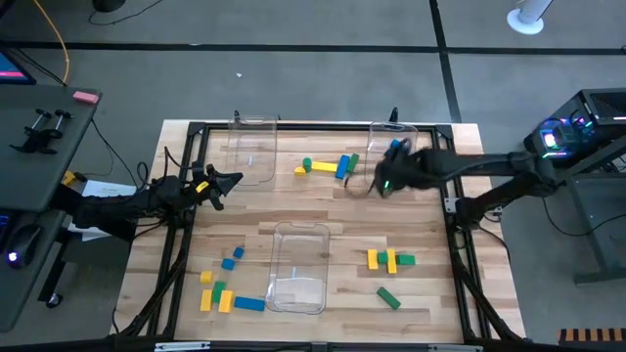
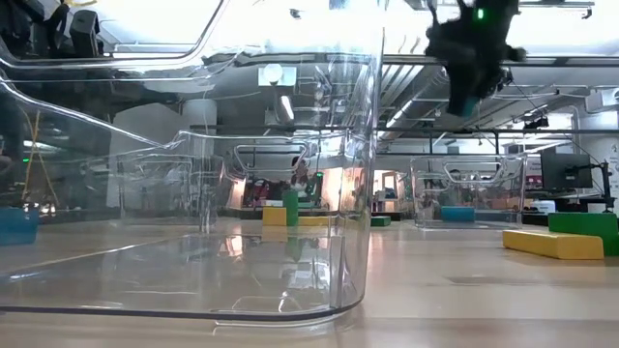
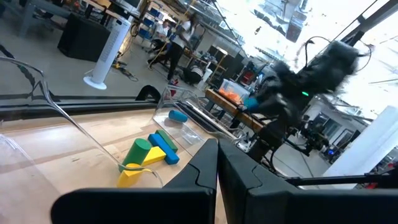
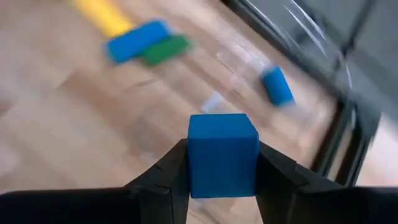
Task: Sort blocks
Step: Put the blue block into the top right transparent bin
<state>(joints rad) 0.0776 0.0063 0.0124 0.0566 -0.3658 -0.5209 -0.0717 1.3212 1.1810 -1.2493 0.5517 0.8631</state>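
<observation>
My right gripper (image 4: 222, 186) is shut on a blue block (image 4: 222, 155) and hangs high over the table's far right part, beside the far right clear bin (image 1: 393, 147). In the low view it shows up high (image 2: 464, 92). A blue block (image 4: 277, 86) lies in that bin. More blocks lie on the table: a yellow, green and blue cluster (image 1: 328, 166) at the far middle, a cluster (image 1: 389, 260) near the right, and a cluster (image 1: 223, 288) at the near left. My left gripper (image 1: 230, 181) waits shut at the left, pointing level. My right gripper pinches the blue block by two opposite sides (image 4: 194, 163) between its two fingers. The fingers slant down from the table's right side. The block is lifted clear, well above the table.
A clear bin (image 1: 252, 147) stands at the far left and another (image 1: 298, 269) at the near middle, close in front of the low camera. A single green block (image 1: 388, 297) lies near the right. Black frame rails (image 1: 293, 127) run along the table's edges.
</observation>
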